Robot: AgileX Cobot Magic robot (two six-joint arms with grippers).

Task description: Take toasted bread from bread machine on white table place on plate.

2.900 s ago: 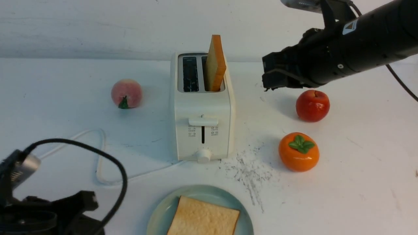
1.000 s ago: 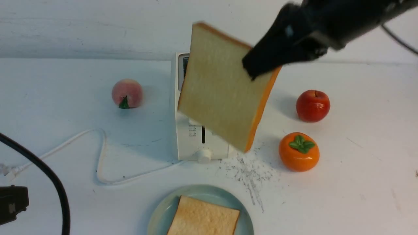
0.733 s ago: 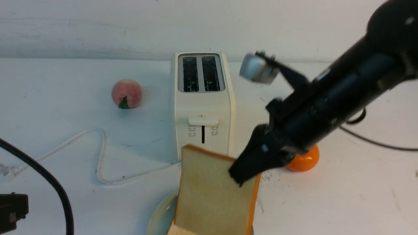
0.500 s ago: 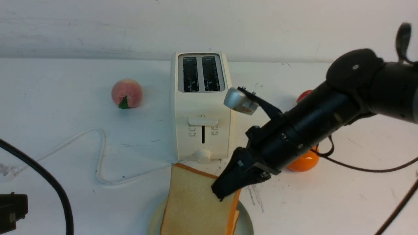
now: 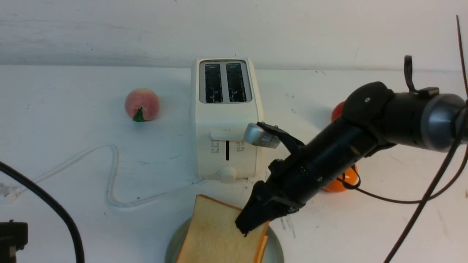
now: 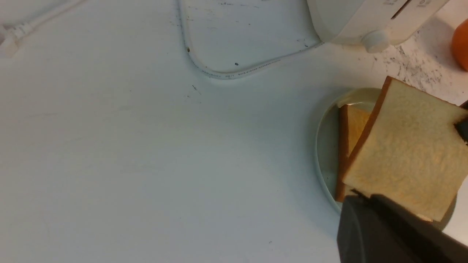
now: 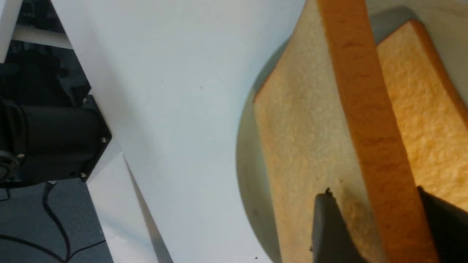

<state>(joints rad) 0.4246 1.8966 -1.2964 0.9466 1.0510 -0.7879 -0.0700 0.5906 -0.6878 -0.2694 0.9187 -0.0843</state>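
Observation:
My right gripper [image 5: 245,224] is opening around one slice of toasted bread [image 5: 215,233], its fingers on either side of the crust edge [image 7: 369,128]. The slice is tilted low over the plate [image 5: 174,245]. The other slice [image 7: 420,109] lies flat on the plate underneath, mostly covered. The bread machine [image 5: 226,117] stands behind the plate with both slots empty. In the left wrist view the upper slice [image 6: 409,153] overlaps the lower slice [image 6: 353,124]. My left gripper [image 6: 362,199] is well to the left of the plate, a dark mass with no gap between its fingers.
A peach [image 5: 142,104] sits left of the bread machine. A red apple [image 5: 337,109] and an orange persimmon [image 5: 343,182] are on the right, partly hidden by my right arm. The white cord [image 5: 113,175] loops on the table at the left. A black cable [image 5: 55,212] crosses the bottom left.
My right gripper took the slice out of the bread machine's right slot, carried it forward and lowered it over the plate. My left arm drew back toward the bottom left corner.

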